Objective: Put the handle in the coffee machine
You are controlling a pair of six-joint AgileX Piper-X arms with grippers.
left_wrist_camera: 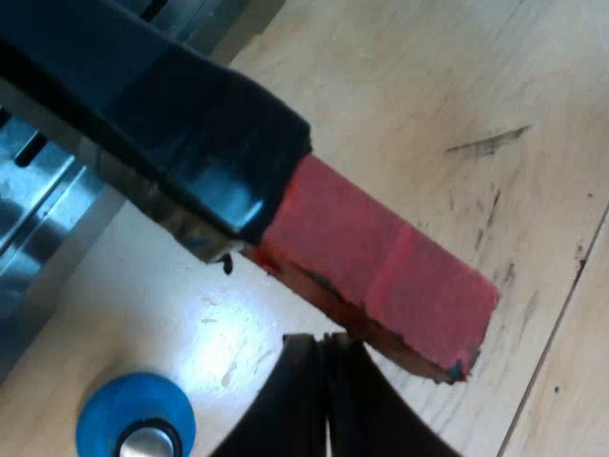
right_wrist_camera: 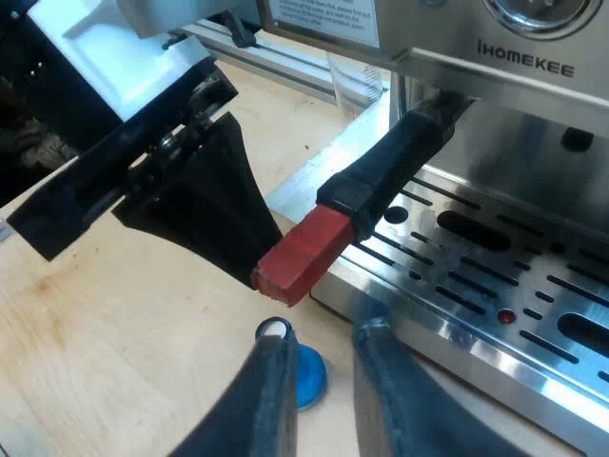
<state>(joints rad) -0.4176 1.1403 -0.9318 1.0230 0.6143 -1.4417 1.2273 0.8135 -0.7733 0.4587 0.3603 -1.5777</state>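
At the machine's front, left wrist view: the handle (left_wrist_camera: 162, 124) runs close across the camera, dark along most of its length, and its red end (left_wrist_camera: 381, 276) sticks out over the wooden table (left_wrist_camera: 457, 86). The left gripper (left_wrist_camera: 325, 345) has its two fingers (left_wrist_camera: 285, 409) pressed together with only a thin seam between them and nothing held. Their tips sit just under the red end's edge. A blue tamper (left_wrist_camera: 133, 419) with a metal centre stands on the table near the fingers. The machine's slotted metal tray (left_wrist_camera: 38, 209) lies beyond the handle's dark part.

Right wrist view: the machine (right_wrist_camera: 533, 114) is steel with a brand name on its front panel. The handle (right_wrist_camera: 400, 157) slopes down from under that panel, its upper end hidden there. Its red end (right_wrist_camera: 300, 252) hangs out past the edge of the tray (right_wrist_camera: 457, 276), above the table (right_wrist_camera: 95, 333). The left gripper (right_wrist_camera: 249, 262) shows as a black wedge with its tip against the side of the red end. The right gripper (right_wrist_camera: 322, 333) hovers apart from the handle, fingers (right_wrist_camera: 271, 390) spread with a clear gap and holding nothing. The tamper (right_wrist_camera: 309, 376) lies on the table below that gap, just beside the tray's corner. A glass (right_wrist_camera: 352, 86) stands on the table beside the machine, beyond the handle.
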